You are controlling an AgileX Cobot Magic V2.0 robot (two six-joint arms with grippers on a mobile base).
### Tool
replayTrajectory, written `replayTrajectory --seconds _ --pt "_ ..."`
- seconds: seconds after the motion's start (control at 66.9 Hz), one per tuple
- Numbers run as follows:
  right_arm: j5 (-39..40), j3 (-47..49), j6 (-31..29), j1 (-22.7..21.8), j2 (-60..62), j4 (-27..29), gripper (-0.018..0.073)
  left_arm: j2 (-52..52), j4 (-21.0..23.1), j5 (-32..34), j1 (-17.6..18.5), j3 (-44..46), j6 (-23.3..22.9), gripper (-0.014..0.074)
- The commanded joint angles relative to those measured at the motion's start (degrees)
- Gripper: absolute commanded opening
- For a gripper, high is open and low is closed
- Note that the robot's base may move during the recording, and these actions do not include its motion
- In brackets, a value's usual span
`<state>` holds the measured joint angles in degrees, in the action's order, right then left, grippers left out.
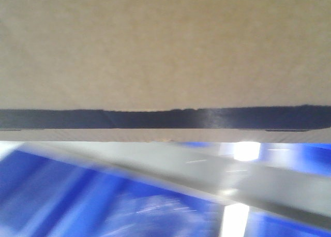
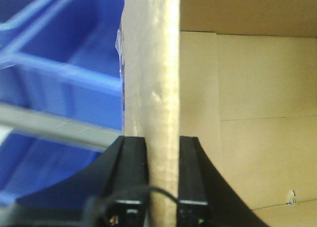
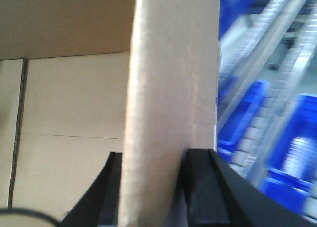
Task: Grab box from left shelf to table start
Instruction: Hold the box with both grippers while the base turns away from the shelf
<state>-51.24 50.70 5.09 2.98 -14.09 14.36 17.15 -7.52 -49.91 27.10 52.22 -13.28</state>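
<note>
The big worry is the grip. The left pincer (image 2: pixel 162 152) is clenched on one thin upright wall of the box (image 1: pixel 165 50), one finger inside and one outside. The right pincer (image 3: pixel 156 160) is clamped the same way on another wall. That's bare cardboard edge taking the whole load, so the wall could buckle or slide out of the fingers. If one arm gets ahead of the other, the box probably twists. It also fills the front camera's upper half, so the robot is near blind ahead.

The cardboard looks matte and a bit dented along the pinched edges, with a black strip along its bottom. A grey shelf rail (image 1: pixel 217 169) and blue bins (image 1: pixel 77 195) sit below and beside the box, all smeared. No desk shows anywhere.
</note>
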Motion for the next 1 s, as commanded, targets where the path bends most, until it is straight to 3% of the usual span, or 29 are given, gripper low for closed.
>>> replayTrajectory --seconds 0.0,0.987 --pt "8.23 1.77 0.88 -0.35 -1.10 -3.96 0.0057 -0.18 -1.10 11.62 0.35 2.39 -0.84 -0.0093" --pt "8.23 1.77 0.88 -0.35 -1.10 -3.96 0.0057 -0.18 -1.10 11.62 0.35 2.39 -0.84 -0.0093"
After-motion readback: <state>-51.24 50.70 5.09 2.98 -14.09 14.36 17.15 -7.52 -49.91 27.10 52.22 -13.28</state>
